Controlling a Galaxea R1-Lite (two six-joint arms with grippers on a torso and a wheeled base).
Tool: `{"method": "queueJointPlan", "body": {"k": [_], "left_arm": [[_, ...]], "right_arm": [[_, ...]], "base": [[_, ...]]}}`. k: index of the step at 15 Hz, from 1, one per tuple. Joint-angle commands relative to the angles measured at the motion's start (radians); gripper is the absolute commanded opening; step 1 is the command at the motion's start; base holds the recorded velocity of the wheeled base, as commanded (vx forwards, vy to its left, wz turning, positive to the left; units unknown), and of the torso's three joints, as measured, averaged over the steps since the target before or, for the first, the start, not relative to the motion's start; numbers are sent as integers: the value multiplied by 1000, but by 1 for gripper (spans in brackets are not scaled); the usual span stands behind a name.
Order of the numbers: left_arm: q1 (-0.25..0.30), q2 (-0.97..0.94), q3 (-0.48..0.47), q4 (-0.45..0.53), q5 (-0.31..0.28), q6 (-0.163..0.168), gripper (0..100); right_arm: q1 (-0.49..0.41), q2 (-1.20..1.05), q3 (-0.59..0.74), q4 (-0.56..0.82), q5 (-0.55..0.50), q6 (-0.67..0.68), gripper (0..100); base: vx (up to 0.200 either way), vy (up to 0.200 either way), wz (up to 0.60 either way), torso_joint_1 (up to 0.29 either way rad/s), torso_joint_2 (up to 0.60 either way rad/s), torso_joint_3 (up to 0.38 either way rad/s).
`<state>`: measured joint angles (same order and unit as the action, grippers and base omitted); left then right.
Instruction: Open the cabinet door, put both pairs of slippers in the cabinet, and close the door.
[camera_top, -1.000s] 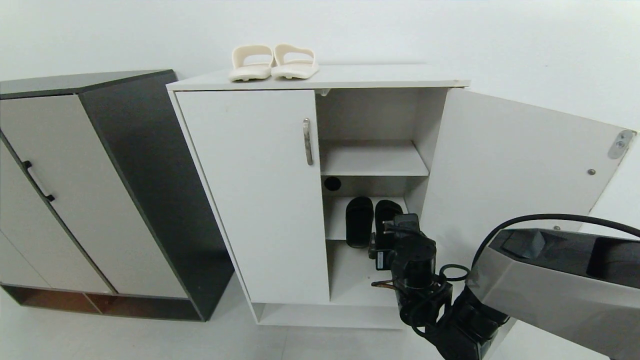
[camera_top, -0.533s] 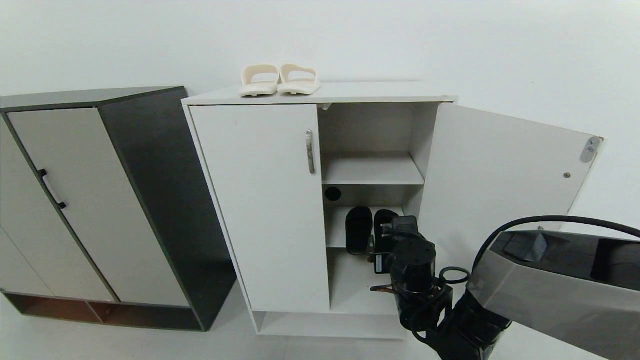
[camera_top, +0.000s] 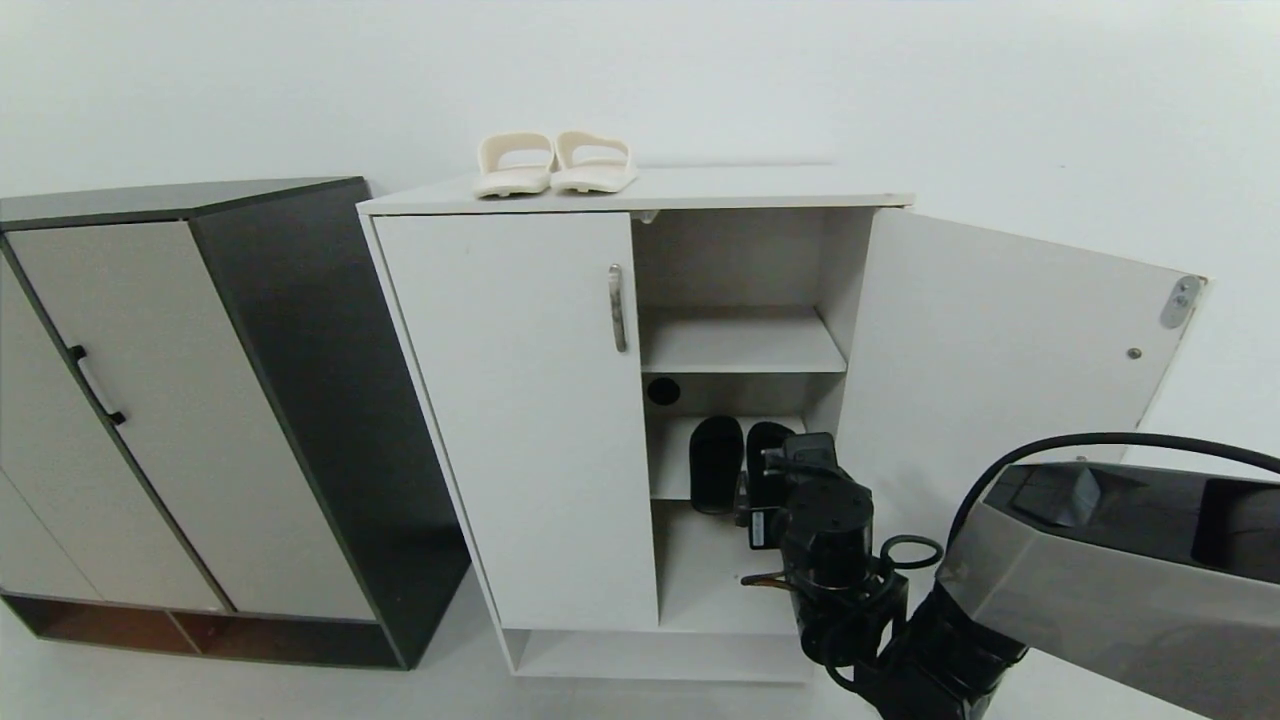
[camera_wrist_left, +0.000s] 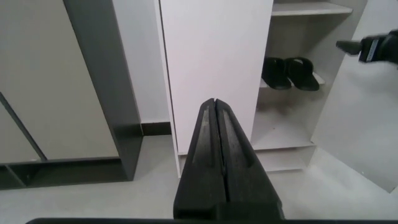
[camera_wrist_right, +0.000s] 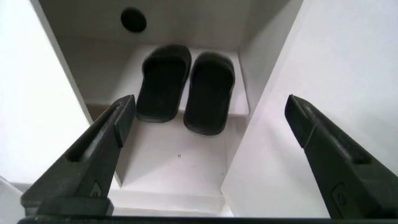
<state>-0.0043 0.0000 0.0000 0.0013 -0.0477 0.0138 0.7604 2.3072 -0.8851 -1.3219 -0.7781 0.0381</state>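
Observation:
The white cabinet (camera_top: 520, 400) has its left door shut and its right door (camera_top: 1000, 360) swung wide open. A black pair of slippers (camera_top: 717, 462) lies side by side on the middle shelf, also seen in the right wrist view (camera_wrist_right: 186, 87) and the left wrist view (camera_wrist_left: 289, 72). A cream pair of slippers (camera_top: 553, 165) rests on the cabinet top. My right gripper (camera_wrist_right: 209, 106) is open just in front of the black pair, holding nothing. My left gripper (camera_wrist_left: 214, 102) is shut and empty, low before the shut left door.
A dark grey cabinet (camera_top: 200, 400) with pale doors stands at the left, close to the white one. The upper shelf (camera_top: 740, 345) and the bottom compartment (camera_top: 710, 560) are bare. The open door takes up room at the right.
The head camera has shifted, so the cabinet now looks lower and a bit smaller. The right gripper stays in front of the black slippers, and both pairs lie as before.

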Motion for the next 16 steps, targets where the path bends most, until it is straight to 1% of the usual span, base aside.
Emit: {"method": "queueJointPlan", "body": {"k": [1,16], "left_arm": [[0,2,0,0,-1,0,0],[0,2,0,0,-1,2,0]], "right_arm": [[0,0,2,1,0,0,100],[2,0,18,-3,2,2,100]], "base": [[0,200,0,12,-2,2],[0,200,0,3,2,2]]}}
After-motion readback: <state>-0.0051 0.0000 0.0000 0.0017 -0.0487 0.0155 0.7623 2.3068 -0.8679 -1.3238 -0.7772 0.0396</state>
